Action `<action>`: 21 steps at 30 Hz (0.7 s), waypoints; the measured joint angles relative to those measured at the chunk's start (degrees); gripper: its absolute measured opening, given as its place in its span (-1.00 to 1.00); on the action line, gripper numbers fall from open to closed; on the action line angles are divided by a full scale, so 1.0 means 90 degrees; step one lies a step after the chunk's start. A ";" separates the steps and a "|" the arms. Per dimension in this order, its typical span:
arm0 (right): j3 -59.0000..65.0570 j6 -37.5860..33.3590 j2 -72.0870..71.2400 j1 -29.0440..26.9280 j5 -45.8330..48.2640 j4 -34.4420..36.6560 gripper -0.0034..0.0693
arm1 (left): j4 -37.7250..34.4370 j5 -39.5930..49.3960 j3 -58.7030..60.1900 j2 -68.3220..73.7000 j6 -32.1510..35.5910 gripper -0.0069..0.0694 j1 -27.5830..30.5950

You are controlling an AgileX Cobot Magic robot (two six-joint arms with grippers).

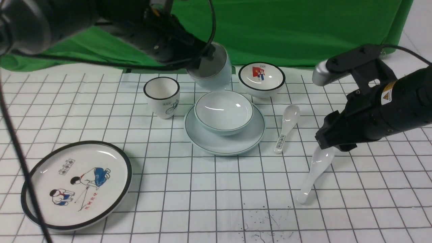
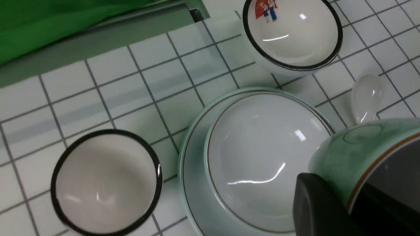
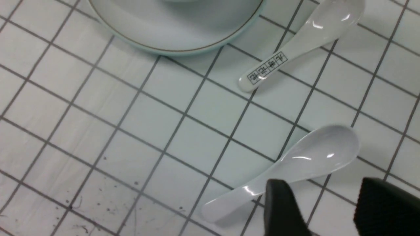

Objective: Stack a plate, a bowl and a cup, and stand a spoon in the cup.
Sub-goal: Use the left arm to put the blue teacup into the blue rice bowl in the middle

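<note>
Cup [image 1: 212, 71]: off the table, tilted, hanging just above the far edge of the bowl [image 1: 224, 109]. The left gripper [image 1: 202, 57] is clamped on its rim; the left wrist view shows one finger against the outer wall and the other inside the mouth.

Bowl: upright and empty, seated in the middle of the plate [image 1: 216, 143]. The plate lies flat on the gridded table [image 1: 189, 175], about centre.

Spoon [image 1: 315, 172]: lying on the table to the near right of the plate and apart from it, handle pointing near. The right gripper [image 3: 325, 206] hangs over its scoop end with jaws apart and nothing between them. No finger touches the spoon.

Other items:
- A spoon with black characters [image 1: 286, 132] lies between the plate and the plain spoon.
- A black-rimmed cup with a bicycle [image 1: 162, 96] stands left of the plate.
- A small black-rimmed bowl [image 1: 261, 80] sits far right of the plate.
- A large pictured plate [image 1: 76, 184] lies near left.
</note>
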 joint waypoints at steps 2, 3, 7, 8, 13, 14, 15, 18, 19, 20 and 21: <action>0.0000 0.0001 0.0104 0.0000 -0.0046 -0.0020 0.05 | 0.0000 0.0435 -0.0618 0.0546 0.0000 -0.83 0.0000; 0.0000 0.0010 0.0159 0.0000 -0.0046 -0.0020 0.05 | 0.0007 0.0593 -0.0816 0.0823 0.0000 -0.83 0.0000; 0.0000 0.0052 0.0259 0.0000 -0.0046 -0.0020 0.05 | 0.0007 0.1095 -0.1460 0.1528 -0.0031 -0.83 0.0000; 0.0000 0.0052 0.0264 0.0000 -0.0046 -0.0020 0.05 | 0.0019 0.1204 -0.1657 0.1758 -0.0062 -0.83 0.0000; 0.0000 0.0058 0.0264 0.0000 -0.0073 -0.0020 0.05 | 0.0063 0.1248 -0.1933 0.2143 -0.0147 -0.83 0.0000; 0.0000 0.0062 0.0264 0.0000 -0.0073 -0.0020 0.05 | 0.0070 0.1248 -0.1946 0.2164 -0.0147 -0.83 0.0000; 0.0000 0.0084 0.0264 0.0000 -0.0082 -0.0020 0.05 | 0.0069 0.1260 -0.1946 0.2214 -0.0147 -0.83 0.0000; 0.0000 0.0109 0.0264 0.0000 -0.0135 -0.0020 0.05 | 0.0069 0.1303 -0.1951 0.2294 -0.0152 -0.83 0.0000; 0.0000 0.0124 0.0264 0.0000 -0.0166 -0.0020 0.05 | 0.0076 0.1325 -0.1951 0.2319 -0.0152 -0.83 0.0000; 0.0000 0.0152 0.0264 0.0000 -0.0200 -0.0020 0.05 | 0.0076 0.1344 -0.1951 0.2344 -0.0152 -0.82 0.0000; 0.0000 0.0177 0.0264 0.0000 -0.0217 -0.0020 0.05 | 0.0076 0.1344 -0.1951 0.2358 -0.0152 -0.82 0.0000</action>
